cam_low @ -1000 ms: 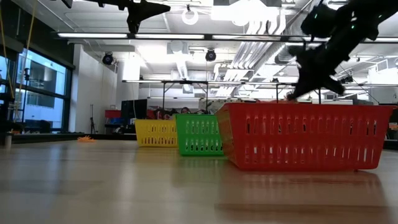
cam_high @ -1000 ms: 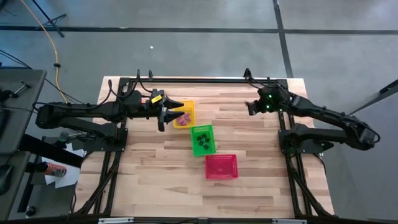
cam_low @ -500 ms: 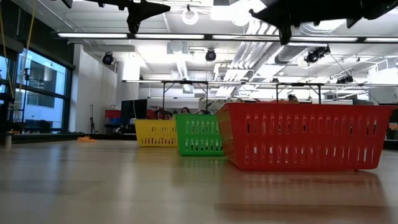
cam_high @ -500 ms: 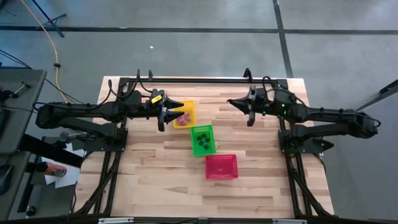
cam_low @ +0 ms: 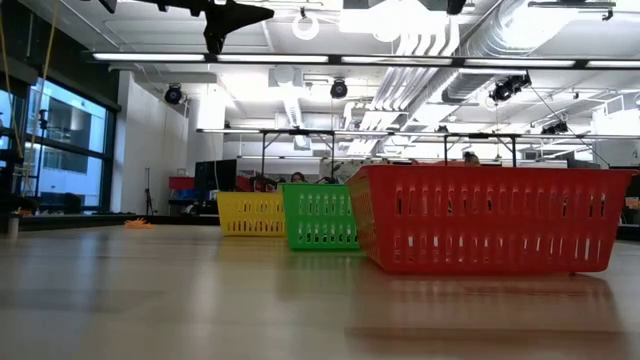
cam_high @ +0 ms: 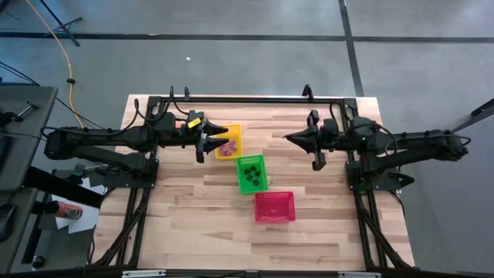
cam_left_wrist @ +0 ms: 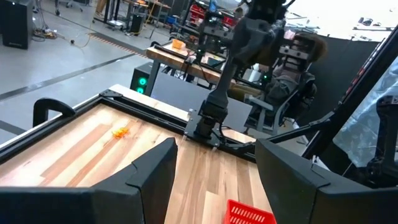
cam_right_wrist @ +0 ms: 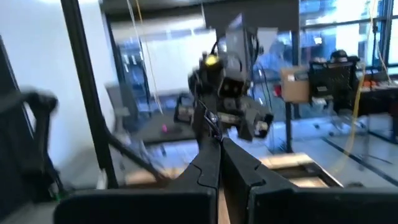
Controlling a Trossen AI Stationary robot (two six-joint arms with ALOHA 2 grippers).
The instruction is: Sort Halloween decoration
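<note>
A pale wooden-plank worktop (cam_high: pixel 309 224) carries three small mesh baskets set in a diagonal row, corner to corner: a yellow basket (cam_high: pixel 231 141) nearest the far edge, a green basket (cam_high: pixel 251 173) in the middle, and a red basket (cam_high: pixel 274 206) nearest the front. A tiny orange trinket (cam_left_wrist: pixel 120 131) lies alone on the bare wood, well apart from the baskets.

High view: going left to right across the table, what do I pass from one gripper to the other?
Left gripper, open → yellow basket with purple trinkets → green basket with black trinkets → red basket → right gripper, shut.
</note>
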